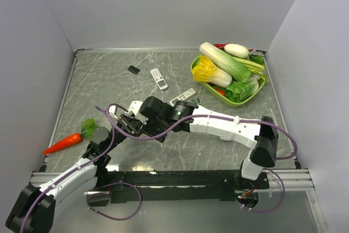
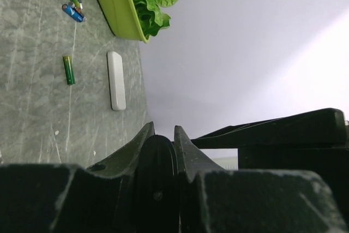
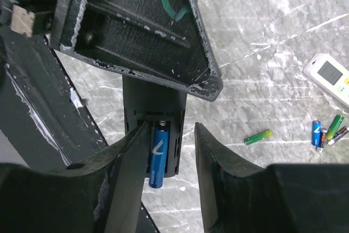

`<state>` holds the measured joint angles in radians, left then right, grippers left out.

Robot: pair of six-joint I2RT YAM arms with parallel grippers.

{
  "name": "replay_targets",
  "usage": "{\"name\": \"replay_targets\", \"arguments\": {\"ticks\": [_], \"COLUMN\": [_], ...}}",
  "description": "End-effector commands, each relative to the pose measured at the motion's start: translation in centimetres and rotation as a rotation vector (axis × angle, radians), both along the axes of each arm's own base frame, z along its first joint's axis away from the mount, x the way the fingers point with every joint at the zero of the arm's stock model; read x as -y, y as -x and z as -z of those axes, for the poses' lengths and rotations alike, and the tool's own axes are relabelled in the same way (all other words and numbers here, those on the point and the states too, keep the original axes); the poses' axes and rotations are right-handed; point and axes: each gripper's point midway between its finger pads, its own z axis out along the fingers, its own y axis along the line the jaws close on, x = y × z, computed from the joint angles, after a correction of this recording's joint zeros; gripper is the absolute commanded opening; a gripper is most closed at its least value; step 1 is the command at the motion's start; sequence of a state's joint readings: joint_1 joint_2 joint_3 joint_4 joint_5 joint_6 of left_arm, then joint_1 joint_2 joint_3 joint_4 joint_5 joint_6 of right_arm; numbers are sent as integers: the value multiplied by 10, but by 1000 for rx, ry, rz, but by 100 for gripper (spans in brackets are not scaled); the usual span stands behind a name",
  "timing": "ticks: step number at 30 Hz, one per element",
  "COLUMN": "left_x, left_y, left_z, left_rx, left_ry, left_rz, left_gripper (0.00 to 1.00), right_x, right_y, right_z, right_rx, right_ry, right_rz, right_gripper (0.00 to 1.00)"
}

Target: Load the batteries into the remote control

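Between the parted jaws of the right gripper (image 3: 171, 130) stands a blue cylindrical battery (image 3: 157, 155), its upper end in the open bay of a black plastic remote control (image 3: 152, 97); it sits close against one finger (image 3: 122, 159) and clear of the other; the left gripper (image 2: 163, 130) is clenched on that remote's edge; a loose green battery (image 3: 257, 137) and a small cluster of cells (image 3: 326, 131) lie on the grey marbled table (image 3: 262, 20), well apart from both jaws.
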<state>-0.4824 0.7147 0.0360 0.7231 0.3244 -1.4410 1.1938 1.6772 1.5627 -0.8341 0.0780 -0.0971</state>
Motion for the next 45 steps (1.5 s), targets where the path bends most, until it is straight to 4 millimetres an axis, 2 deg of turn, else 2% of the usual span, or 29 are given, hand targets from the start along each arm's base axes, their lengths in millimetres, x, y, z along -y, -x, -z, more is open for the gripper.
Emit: {"name": "replay_targets", "arguments": {"ticks": [1,6,9,15,21,39,45], "left_x": [-4,-5,-5,-5,-5,-5,-4], "left_y": [14,14,14,13,14,15,16], "left_z": [39,44,44,42,42,36,35], "left_rx": [-102,-121,-122,-125,-131,-124,-126], "left_ry": [-12,-13,-16,-14,1,16,21], "left_rz": [16,9,9,4,6,13,17], "left_gripper": [1,1,1,1,1,1,1], "right_x": [0,4,9,25,33,23,25], "right_y": [3,10,15,26,32,33,29], "right_z": [-48,-70,-75,-66,-44,-31,-24], "right_rx": [51,58,55,28,-6,-38,-33], "right_ry": [-147,-223,-256,-277,-255,-259,-233], "right_rz": [-2,-8,-17,-21,-4,-11,0], "right_gripper": [48,50,50,42,38,35,29]}}
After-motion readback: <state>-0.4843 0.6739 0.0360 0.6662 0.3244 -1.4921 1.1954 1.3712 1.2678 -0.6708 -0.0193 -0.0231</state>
